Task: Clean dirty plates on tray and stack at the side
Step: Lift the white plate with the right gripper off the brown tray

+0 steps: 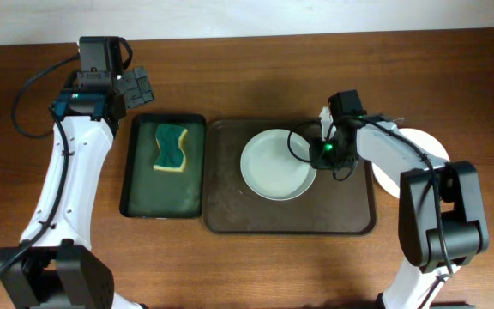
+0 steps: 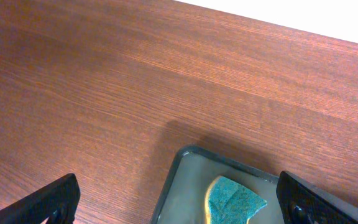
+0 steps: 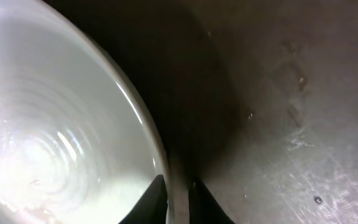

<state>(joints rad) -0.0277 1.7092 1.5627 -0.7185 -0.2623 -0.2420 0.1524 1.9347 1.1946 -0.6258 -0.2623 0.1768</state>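
Note:
A white plate (image 1: pixel 274 165) lies on the dark brown tray (image 1: pixel 230 215), near its middle. My right gripper (image 1: pixel 322 153) is shut on this plate's right rim; in the right wrist view the rim (image 3: pixel 160 155) runs between the two dark fingertips (image 3: pixel 179 202). Another white plate (image 1: pixel 431 146) lies on the table right of the tray, partly hidden by my right arm. My left gripper (image 2: pixel 179 205) is open and empty, above the table at the far left corner of the black tray (image 2: pixel 173 180).
The narrower black tray (image 1: pixel 135 172) with a greenish bottom stands left of the brown tray and holds a green and yellow sponge (image 1: pixel 171 146), also seen in the left wrist view (image 2: pixel 232 202). Bare wooden table lies behind both trays.

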